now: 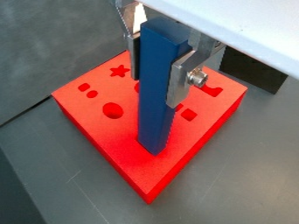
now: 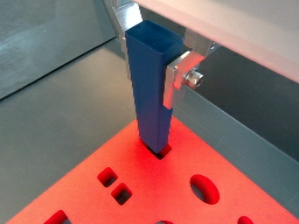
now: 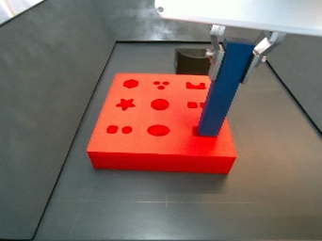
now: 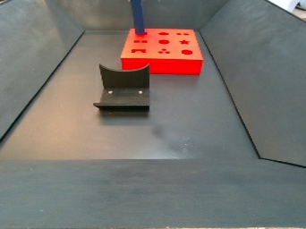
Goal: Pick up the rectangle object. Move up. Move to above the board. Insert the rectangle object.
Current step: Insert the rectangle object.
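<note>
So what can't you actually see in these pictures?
- How deep the blue bar sits in the red board: its lower end hides the hole, all views.
- The gripper in a side view: cut off by the top edge.
- One of the fingers: behind the bar, wrist views.

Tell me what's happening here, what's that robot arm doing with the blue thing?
The gripper is shut on the rectangle object, a tall blue bar held upright over the board. In a wrist view the bar's lower end sits at a square hole near one edge of the red board, so insertion looks underway; how deep it sits is unclear. The dark grey holder stands apart on the floor, untouched.
</note>
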### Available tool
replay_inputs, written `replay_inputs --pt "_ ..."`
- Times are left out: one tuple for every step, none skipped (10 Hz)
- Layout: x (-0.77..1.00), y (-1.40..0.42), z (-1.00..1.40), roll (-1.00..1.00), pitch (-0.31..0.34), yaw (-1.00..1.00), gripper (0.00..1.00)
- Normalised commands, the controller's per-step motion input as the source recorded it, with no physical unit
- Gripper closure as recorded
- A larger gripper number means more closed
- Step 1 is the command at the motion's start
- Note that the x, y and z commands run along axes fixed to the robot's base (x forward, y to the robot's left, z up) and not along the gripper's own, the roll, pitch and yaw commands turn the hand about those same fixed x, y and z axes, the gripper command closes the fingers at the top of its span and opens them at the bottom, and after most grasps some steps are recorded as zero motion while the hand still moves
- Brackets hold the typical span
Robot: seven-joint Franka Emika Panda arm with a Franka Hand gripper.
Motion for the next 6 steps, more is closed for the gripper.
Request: replay_inputs --pt "-0.01 0.0 -0.05 0.0 -0.043 0.04 1.0" --pt "-0.01 0.0 -0.05 0.0 -0.044 0.05 1.0" --pt "0.0 0.0 -0.04 0.0 -0.04 0.05 1.0" --pt "0.0 0.0 -0.04 0.0 -0.041 0.05 1.0" --pt "0.0 0.0 -0.04 0.0 -0.039 0.03 1.0" --pt "-0.02 0.0 -0.04 0.0 -0.046 0.03 1.0"
